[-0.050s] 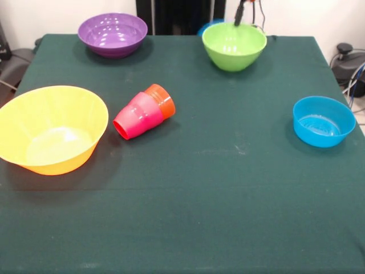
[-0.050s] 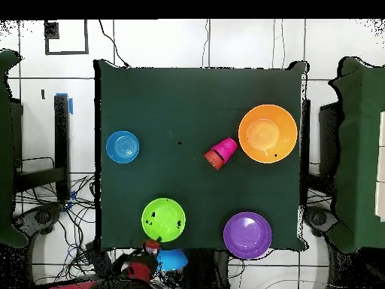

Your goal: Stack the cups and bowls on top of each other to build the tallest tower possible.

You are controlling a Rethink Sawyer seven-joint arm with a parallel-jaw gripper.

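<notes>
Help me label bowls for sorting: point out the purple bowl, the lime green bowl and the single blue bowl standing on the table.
purple bowl (image 1: 112, 31): front view, inner floor.
lime green bowl (image 1: 234, 43): front view, inside wall.
blue bowl (image 1: 322, 125): front view, inner floor.

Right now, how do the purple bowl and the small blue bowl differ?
The purple bowl is wider and shallower; the blue bowl is smaller with steeper walls. In the front view the purple bowl sits at the far left, the blue bowl at the right edge, nearer. Both stand upright, empty and unstacked.
</notes>
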